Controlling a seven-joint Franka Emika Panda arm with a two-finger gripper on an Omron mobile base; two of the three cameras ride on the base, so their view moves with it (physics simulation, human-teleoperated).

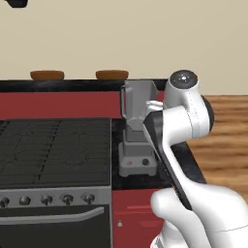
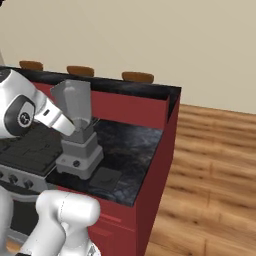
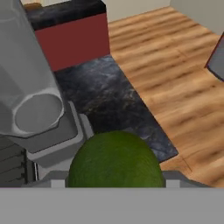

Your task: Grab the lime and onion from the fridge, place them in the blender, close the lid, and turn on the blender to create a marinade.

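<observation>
From where I'm driving, stove [image 1: 53,150] is on the left w/ the blender [image 1: 138,131] just right of it on the dark counter [image 2: 135,145], jar open on top. The lid [image 2: 105,178] lies flat on the counter to the right of the blender base. Hand cam has the lime [image 3: 114,159] sitting right btwn the fingers, so the hand is spread fairly wide around it, up beside the jar, wood floor [image 2: 210,165] off to the right.
</observation>
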